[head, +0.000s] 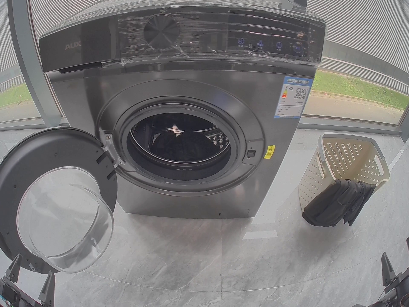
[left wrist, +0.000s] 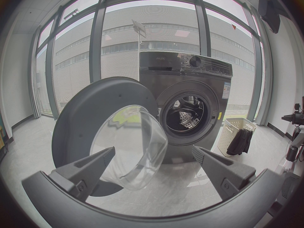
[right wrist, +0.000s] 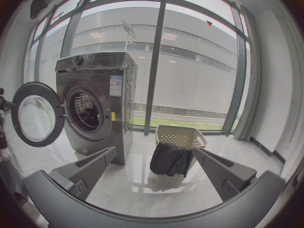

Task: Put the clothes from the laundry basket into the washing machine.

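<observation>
Straight ahead at 12 o'clock stands a grey washer [head: 187, 86], its round door [head: 51, 184] swung fully open toward 8 o'clock. Something dark, apparently cloth [head: 183, 146], lies in the drum. At 3 o'clock on the floor, just beside the washer, a pale basket [head: 353, 156] sits tilted. A black garment [head: 336, 203] is draped over its near rim and hangs down the outer wall.

The left gripper [left wrist: 153, 149] is low at 7 o'clock, near the open door, with its jaws spread wide and holding nothing. The right gripper [right wrist: 153, 149] is low at 5 o'clock, well apart from the basket, its jaws likewise wide apart and empty.

The step in hand looks like a return for the remaining garment. The right arm seems better placed: it would need to travel toward 3 o'clock, close on the fold at the rim, lift it free without dragging the basket, then carry it into the drum.
</observation>
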{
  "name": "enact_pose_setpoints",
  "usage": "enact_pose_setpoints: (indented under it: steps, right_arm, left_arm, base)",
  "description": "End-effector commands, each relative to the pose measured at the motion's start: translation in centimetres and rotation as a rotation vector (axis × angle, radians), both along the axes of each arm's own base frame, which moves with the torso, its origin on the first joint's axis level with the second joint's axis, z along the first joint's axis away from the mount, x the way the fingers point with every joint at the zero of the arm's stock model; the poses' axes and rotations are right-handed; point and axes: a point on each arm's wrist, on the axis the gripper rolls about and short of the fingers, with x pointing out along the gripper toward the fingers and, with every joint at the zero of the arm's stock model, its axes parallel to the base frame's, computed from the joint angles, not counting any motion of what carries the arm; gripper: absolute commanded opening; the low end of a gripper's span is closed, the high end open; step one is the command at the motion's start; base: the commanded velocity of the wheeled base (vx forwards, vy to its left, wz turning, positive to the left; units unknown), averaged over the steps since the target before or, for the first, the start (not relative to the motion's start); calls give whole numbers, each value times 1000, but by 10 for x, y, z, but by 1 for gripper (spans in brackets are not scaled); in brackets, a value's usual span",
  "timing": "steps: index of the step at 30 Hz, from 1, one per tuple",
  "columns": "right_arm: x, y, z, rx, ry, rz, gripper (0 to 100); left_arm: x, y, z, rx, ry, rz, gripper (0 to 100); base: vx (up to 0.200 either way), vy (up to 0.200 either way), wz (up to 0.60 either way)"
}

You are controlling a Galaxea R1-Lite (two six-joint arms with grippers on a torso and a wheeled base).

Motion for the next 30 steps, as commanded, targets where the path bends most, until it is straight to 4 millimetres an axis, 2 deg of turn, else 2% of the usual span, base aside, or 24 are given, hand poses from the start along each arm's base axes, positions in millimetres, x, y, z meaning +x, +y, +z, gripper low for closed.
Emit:
enact_pose_setpoints:
  steps: [1, 3, 4, 5, 8, 12, 13, 18, 30]
  right_arm:
    - [-2, 1, 1, 153, 40, 36, 100]
    - [-2, -4, 0, 51, 35, -196, 100]
    - [-2, -4, 0, 51, 35, -196, 100]
    - [-3, -6, 0, 17, 35, -270, 100]
    - [-2, -5, 0, 23, 38, -207, 100]
    - [0, 1, -6, 100, 67, 64, 100]
    - [1, 2, -8, 79, 63, 78, 100]
    - [2, 1, -7, 52, 42, 62, 100]
    - [2, 1, -7, 52, 41, 69, 100]
  left_arm:
    - [1, 0, -5, -2, 11, 0, 100]
    - [1, 0, -5, -2, 11, 0, 100]
    - [1, 0, -5, -2, 11, 0, 100]
    - [1, 0, -5, -2, 11, 0, 100]
    - [1, 0, -5, -2, 11, 0, 100]
    - [1, 0, -5, 3, 9, -2, 100]
    - [1, 0, -5, 0, 11, 0, 100]
    - [1, 0, -5, -2, 11, 0, 100]
    - [1, 0, -5, 0, 11, 0, 100]
  base:
    - [0, -200, 0]
    - [0, -200, 0]
    - [0, -200, 0]
    - [0, -200, 0]
    - [0, -200, 0]
    - [0, 0, 0]
    - [0, 0, 0]
    - [0, 0, 0]
    - [0, -200, 0]
